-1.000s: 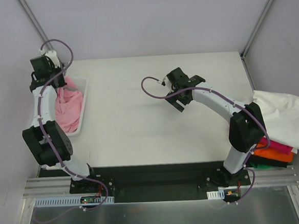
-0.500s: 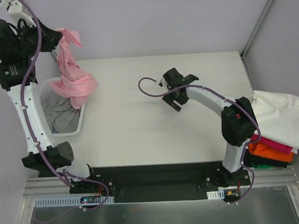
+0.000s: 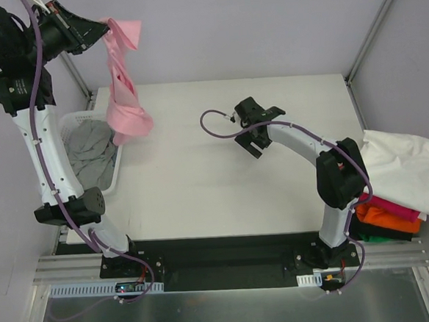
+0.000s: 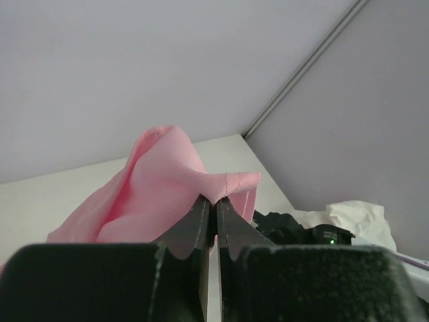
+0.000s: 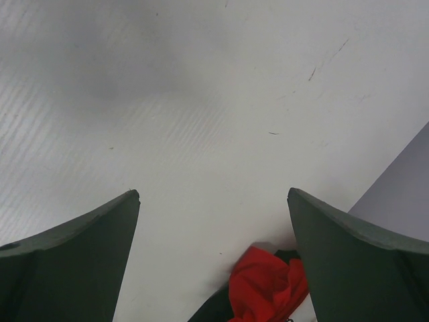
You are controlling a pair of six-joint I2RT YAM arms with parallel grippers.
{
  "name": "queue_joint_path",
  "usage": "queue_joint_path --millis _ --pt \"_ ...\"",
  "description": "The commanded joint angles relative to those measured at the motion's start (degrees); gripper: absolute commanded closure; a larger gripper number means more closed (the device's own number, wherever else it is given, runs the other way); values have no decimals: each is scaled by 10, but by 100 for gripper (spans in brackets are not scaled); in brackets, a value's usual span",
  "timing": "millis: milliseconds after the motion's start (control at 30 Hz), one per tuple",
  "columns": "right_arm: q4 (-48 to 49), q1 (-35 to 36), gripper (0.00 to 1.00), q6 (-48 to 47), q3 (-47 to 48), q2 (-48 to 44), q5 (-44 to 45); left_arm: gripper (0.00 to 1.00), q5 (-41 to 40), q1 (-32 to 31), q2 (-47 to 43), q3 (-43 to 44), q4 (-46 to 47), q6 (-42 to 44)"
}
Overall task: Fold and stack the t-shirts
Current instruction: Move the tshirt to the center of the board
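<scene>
My left gripper [image 3: 103, 26] is shut on the light pink t-shirt [image 3: 126, 101] and holds it high in the air; the cloth hangs down over the table's left part. In the left wrist view the pink t-shirt [image 4: 167, 181] is pinched between the closed fingertips. A grey t-shirt [image 3: 90, 151] lies in the white basket [image 3: 110, 184] at the left. My right gripper [image 3: 253, 132] is open and empty above the middle of the table. A stack with a white t-shirt [image 3: 406, 166] on top of magenta, orange and black ones [image 3: 388, 219] sits at the right edge. The right wrist view shows a red t-shirt [image 5: 268, 288].
The white table [image 3: 201, 184] lies between the arms. Grey walls with metal frame posts [image 3: 378, 24] surround it on the far side and both flanks. A black rail [image 3: 221, 260] runs along the near edge by the arm bases.
My left arm has lifted the pink t-shirt out of the basket and swung it up and to the right, uncovering the grey t-shirt. The right gripper has stayed about in place.
</scene>
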Motion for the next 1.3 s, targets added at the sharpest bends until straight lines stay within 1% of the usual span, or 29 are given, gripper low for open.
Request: queue_joint_path --millis 0,33,67,100,133,233,367,400,467,567,600,667,700,767,800,867,900,967,1000,1033,1067,1100,1133,1167,1200,1267 --pt "3 -10 4 6 21 -27 27 100 65 -1 -22 40 131 -89" --pt "3 -12 4 7 22 -26 31 100 72 -1 -25 39 159 -132" --pt "4 -14 3 8 24 -25 32 100 78 -1 -28 39 185 -157" --pt "5 -15 3 10 25 -26 31 100 90 -1 -29 39 244 -183" --pt "9 -20 3 10 26 -25 32 100 91 -1 -32 40 268 -229" --pt "12 -36 4 17 29 -27 18 100 92 -1 -41 48 344 -289" --pt "5 -61 3 31 52 -25 -19 100 86 -2 -48 44 380 -322" --pt "1 -70 4 33 60 -24 -25 100 85 -6 -47 30 389 -339" --pt "-5 -78 4 38 70 -20 -37 100 80 -15 -45 5 393 -346" --pt "-20 -89 3 44 88 -14 -53 100 87 -38 -40 -57 384 -330" --pt "-28 -93 3 44 89 -13 -55 100 91 -44 -38 -91 380 -317" --pt "-30 -95 3 45 87 -15 -52 100 104 -50 -31 -131 372 -305" --pt "-31 -95 3 44 85 -16 -52 100 109 -51 -29 -178 372 -292" --pt "-30 -95 3 43 74 -20 -43 100 119 -53 -25 -228 371 -278" --pt "-29 -97 3 42 70 -22 -43 100 122 -53 -23 -275 358 -255" --pt "-28 -98 3 42 63 -25 -35 100 129 -52 -13 -320 346 -227" --pt "-28 -99 3 41 62 -27 -34 100 130 -53 -9 -352 308 -183" --pt "-29 -99 3 39 60 -27 -32 100 126 -52 5 -375 255 -126" --pt "-31 -99 3 38 61 -27 -31 100 118 -53 9 -398 212 -70" --pt "-33 -100 3 37 61 -27 -31 100 113 -53 13 -410 186 -42" --pt "-35 -100 3 37 63 -26 -31 100 103 -52 14 -422 166 -12" --pt "-33 -100 4 37 61 -27 -31 100 85 -53 14 -453 155 32" --pt "-33 -100 3 37 61 -26 -33 100 74 -52 15 -467 124 56" --pt "-33 -100 3 37 61 -25 -35 100 63 -52 15 -478 112 80" --pt "-34 -100 3 39 62 -24 -36 100 55 -53 16 -498 96 122" --pt "-34 -100 3 40 61 -21 -40 100 23 -53 14 -514 56 162"
